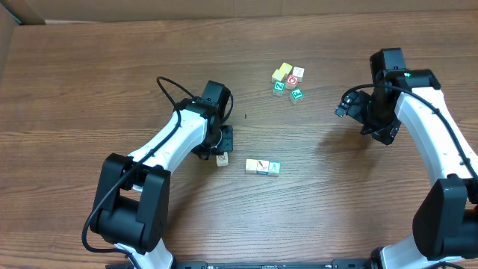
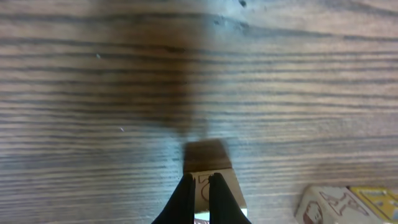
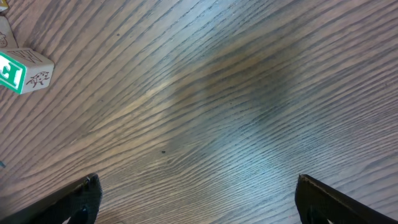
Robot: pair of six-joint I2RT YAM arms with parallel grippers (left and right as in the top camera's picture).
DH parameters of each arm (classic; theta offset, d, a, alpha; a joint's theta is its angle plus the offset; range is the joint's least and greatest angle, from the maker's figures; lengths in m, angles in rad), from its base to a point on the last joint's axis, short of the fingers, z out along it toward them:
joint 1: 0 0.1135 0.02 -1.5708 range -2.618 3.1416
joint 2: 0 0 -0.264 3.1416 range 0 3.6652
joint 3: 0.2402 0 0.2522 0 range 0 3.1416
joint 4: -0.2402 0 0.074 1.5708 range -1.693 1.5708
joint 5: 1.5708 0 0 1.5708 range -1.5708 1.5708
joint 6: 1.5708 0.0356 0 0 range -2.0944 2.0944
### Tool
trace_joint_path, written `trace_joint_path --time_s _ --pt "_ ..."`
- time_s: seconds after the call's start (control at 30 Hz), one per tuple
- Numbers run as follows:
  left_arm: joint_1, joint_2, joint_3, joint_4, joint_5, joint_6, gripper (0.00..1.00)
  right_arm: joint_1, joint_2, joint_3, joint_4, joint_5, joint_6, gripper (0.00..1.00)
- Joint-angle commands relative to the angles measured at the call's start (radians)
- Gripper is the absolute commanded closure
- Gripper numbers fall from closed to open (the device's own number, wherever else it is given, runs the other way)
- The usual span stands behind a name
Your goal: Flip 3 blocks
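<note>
A cream block (image 2: 219,179) with a letter mark lies on the table under my left gripper (image 2: 202,177). That gripper is shut, and its two tips rest over the block's top face without clasping it. From overhead the same block (image 1: 222,159) shows just below the left gripper (image 1: 222,151). Three more blocks (image 1: 264,167) lie side by side to its right; in the left wrist view two of them appear as a white one (image 2: 326,205) and a yellow one (image 2: 373,198). My right gripper (image 1: 344,103) hovers open and empty over bare wood (image 3: 196,186).
Several cubes sit clustered at the back centre (image 1: 287,81), a red-faced one (image 1: 292,81) among them. A green-faced cube (image 3: 22,70) from that cluster shows at the upper left of the right wrist view. A cardboard edge (image 1: 7,30) borders the far left.
</note>
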Motion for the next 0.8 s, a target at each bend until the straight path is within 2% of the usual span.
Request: trace_joint_path --time_s 0.0,0.2,0.43,0.57,0.77 --pt "0.004 0.016 0.000 -0.010 0.067 0.026 0.96 -0.003 -0.009 0.011 0.002 -0.002 -0.004 0.00" --pt "0.004 0.016 0.001 -0.014 0.081 0.027 0.96 -0.003 -0.009 0.011 0.002 -0.002 -0.004 0.00" --pt "0.016 0.000 0.069 -0.043 -0.079 -0.039 0.96 -0.003 -0.009 0.011 0.002 -0.002 -0.004 0.00" --pt "0.032 -0.026 0.090 -0.070 -0.090 -0.095 0.96 -0.003 -0.009 0.011 0.002 -0.002 -0.004 0.00" --pt "0.033 -0.024 0.059 -0.143 -0.115 -0.095 0.96 -0.003 -0.009 0.011 0.002 -0.002 -0.004 0.00"
